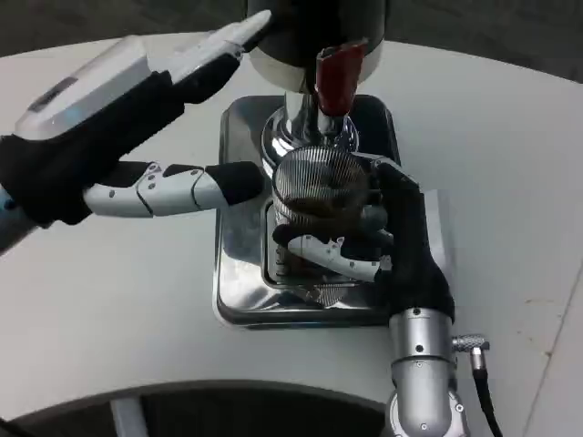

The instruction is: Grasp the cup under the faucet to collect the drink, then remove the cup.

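My right hand [387, 241] hides much of the cup [319, 196]; the dispenser [314, 32] is cut off at twelve o'clock. A steel drip tray [239, 273] sits on the white table [109, 300]. Ribbed, clear, holding brown drink, the cup stands below the red-handled faucet [335, 77], my right fingers wrapped round it. At nine o'clock, my left hand [118, 137] hovers spread, holding nothing.

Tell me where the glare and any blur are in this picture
Head view: the shiny steel drip tray throws bright reflections; the ribbed clear glass cup with dark drink, gripped by the right hand, stays fairly sharp; the left hand looms large and slightly soft near the lens; the red tap handle looks evenly lit.
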